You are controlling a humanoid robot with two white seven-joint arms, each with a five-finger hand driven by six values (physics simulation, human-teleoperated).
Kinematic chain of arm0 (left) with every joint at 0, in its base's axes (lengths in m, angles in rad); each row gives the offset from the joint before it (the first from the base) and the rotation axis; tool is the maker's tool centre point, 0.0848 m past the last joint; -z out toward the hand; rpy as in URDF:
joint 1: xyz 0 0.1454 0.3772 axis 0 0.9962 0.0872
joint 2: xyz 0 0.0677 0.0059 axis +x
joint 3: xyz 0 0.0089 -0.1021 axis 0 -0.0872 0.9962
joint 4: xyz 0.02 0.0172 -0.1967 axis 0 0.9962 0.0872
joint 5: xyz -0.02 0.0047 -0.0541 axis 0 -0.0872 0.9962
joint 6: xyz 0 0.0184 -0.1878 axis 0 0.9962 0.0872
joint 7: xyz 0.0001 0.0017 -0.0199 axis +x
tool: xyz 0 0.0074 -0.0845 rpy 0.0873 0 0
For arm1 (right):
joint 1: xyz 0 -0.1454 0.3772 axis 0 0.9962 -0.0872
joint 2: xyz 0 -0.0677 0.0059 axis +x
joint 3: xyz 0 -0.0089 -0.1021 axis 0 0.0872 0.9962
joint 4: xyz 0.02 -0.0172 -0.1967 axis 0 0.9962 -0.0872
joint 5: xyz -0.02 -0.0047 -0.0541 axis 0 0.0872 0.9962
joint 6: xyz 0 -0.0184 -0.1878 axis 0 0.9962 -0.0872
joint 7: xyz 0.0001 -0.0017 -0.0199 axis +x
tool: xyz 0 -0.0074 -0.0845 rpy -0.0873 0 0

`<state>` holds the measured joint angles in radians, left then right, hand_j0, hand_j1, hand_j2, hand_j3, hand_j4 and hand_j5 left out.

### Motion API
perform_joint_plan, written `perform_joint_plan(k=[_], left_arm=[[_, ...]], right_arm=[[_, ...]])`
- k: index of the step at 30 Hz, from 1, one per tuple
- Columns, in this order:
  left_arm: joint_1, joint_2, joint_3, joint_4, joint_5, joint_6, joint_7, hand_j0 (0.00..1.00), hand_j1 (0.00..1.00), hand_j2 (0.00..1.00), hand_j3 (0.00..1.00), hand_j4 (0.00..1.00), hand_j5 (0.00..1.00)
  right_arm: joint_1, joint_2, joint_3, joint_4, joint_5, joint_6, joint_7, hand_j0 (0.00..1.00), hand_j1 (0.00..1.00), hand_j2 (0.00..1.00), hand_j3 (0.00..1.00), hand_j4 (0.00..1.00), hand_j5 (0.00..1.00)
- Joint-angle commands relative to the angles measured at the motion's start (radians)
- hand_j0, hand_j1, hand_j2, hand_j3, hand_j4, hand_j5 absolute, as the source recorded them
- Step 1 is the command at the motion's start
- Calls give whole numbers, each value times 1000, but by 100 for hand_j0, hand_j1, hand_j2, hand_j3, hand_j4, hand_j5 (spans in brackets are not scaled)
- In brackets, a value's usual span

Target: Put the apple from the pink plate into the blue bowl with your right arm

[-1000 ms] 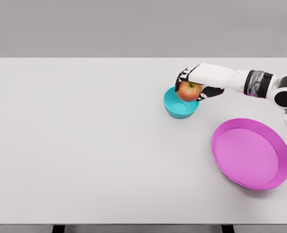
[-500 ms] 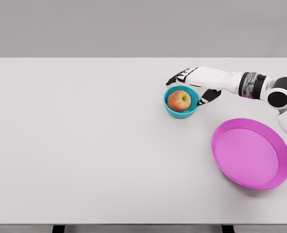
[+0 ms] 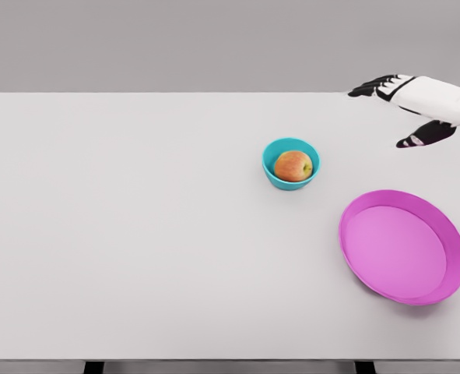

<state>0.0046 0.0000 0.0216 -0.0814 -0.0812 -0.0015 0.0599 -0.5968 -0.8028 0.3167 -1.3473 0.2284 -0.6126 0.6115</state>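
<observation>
The right robot hand (image 3: pixel 405 105) hangs above the desk's (image 3: pixel 136 234) far right edge, fingers spread, gripping nothing. The apple (image 3: pixel 293 166) sits in the blue bowl (image 3: pixel 270 167), stem end facing right; the pink plate (image 3: pixel 402 246) lies nearby.

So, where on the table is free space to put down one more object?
The white table is bare over its whole left half, left of the small blue bowl holding the red-yellow apple. A strip along the front edge is also free. It is tighter on the right: round pink plate, and the open right hand at the far corner.
</observation>
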Motion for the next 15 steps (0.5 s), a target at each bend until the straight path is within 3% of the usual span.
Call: perform_joint_plan(k=[1,3,6,15], left_arm=[[0,0,0,0,0,0,0,100,100,100,100,100,100],[0,0,0,0,0,0,0,100,100,100,100,100,100],[0,0,0,0,0,0,0,100,100,100,100,100,100],[0,0,0,0,0,0,0,100,100,100,100,100,100]], right_arm=[[11,-16,-73,17,-40,2,-1,100,100,100,100,100,100],[80,14,-145,19,-40,2,-1,100,100,100,100,100,100],[106,63,-183,25,-40,2,-1,100,100,100,100,100,100],[137,103,-186,42,-28,2,-1,100,100,100,100,100,100]])
